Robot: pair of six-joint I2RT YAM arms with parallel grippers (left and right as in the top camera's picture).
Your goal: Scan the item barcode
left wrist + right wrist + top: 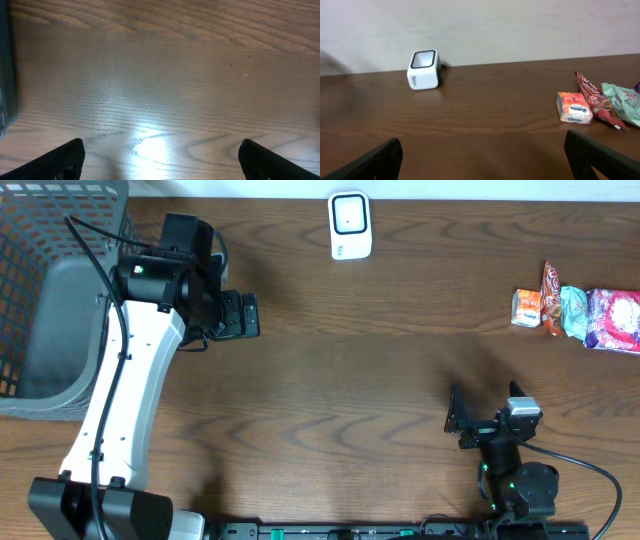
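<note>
A: What do we have at the left of the overhead frame?
B: Upper left, a grey plastic mesh basket [30,240]. Just right of it is the left gripper [250,315], jaws spread wide, gripping nothing. Its wrist view shows the dark wood-grain table [165,75] below and the basket's edge at the left.
A: Centre?
B: Top centre we see the small white box scanner w/ a dark-rimmed window [350,225], near the table's far edge.
A: And the right side?
B: Lower right is the right gripper [458,418], also released and holding nothing. Upper right there's a row of snack packets, touching: small orange packet [527,307], red wrapper [551,298], pale green packet [574,312], pink-purple packet [612,320]. We see them well apart from the scanner and both grippers.
</note>
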